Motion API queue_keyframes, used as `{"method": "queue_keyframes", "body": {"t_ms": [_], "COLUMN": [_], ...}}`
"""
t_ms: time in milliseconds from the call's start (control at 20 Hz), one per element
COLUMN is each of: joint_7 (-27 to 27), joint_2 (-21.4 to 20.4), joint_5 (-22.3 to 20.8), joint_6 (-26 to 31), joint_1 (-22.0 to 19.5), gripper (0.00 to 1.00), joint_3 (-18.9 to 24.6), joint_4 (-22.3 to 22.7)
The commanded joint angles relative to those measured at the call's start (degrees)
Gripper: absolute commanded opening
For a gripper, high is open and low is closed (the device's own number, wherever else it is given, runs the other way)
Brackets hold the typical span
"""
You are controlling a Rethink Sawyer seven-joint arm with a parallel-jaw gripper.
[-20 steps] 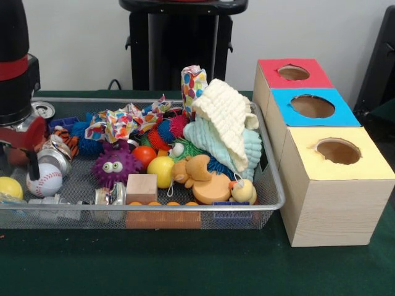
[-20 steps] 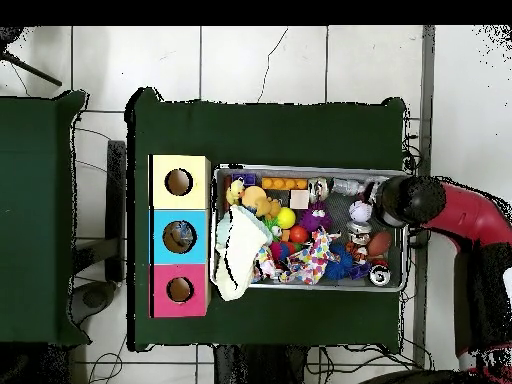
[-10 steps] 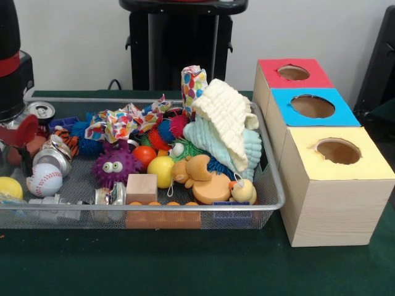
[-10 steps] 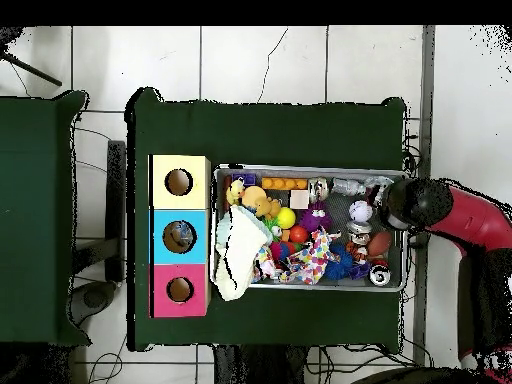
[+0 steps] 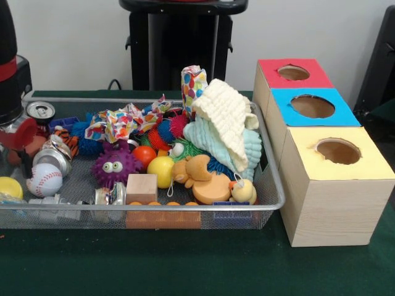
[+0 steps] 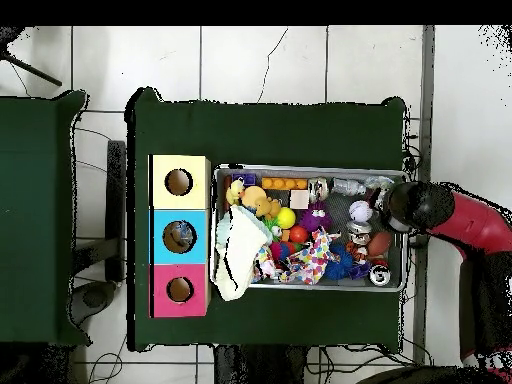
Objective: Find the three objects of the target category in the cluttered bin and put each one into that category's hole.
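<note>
Task looks barely begun, as a judgement: the wire-mesh metal bin (image 5: 271,185) is crammed full and nothing shows going into the 3 wooden boxes with round holes, red-topped (image 5: 294,73), blue-topped (image 5: 313,106) and yellow-topped (image 5: 338,151). In the overhead view something indistinct sits inside the blue box's hole; cannot tell what. Target category isn't given, so the 3 wanted items can't be picked out. Candidates in the bin: white baseball with red stitching (image 5: 44,179), purple spiky ball with googly eyes (image 5: 115,166), yellow smooth ball (image 5: 160,171), plain wooden cube (image 5: 141,188), silver drink can (image 5: 41,111), pale yellow duck (image 5: 200,178), cream and mint folded cloths (image 5: 227,129), confetti-print fabric (image 5: 120,123). The red and black arm's gripper (image 5: 23,145) hangs low at the bin's left end in the front view, near the baseball and cans; jaw state cannot be told, nothing visibly held. No readable brand, label or writing anywhere.
</note>
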Motion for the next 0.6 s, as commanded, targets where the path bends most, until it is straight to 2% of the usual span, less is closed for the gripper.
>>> {"method": "queue_keyframes", "body": {"t_ms": [50,350,600], "joint_7": [-15.2,-17.8,-19.4], "joint_2": [2.8,2.5,1.9], "joint_5": [-2.3,-3.2,-4.5], "joint_6": [-1.2,0.4,4.4], "joint_1": [-0.9,-1.3,0.5], "gripper": [1.0,1.0,1.0], "joint_3": [8.1,10.7,11.4], "joint_4": [2.8,3.6,1.5]}}
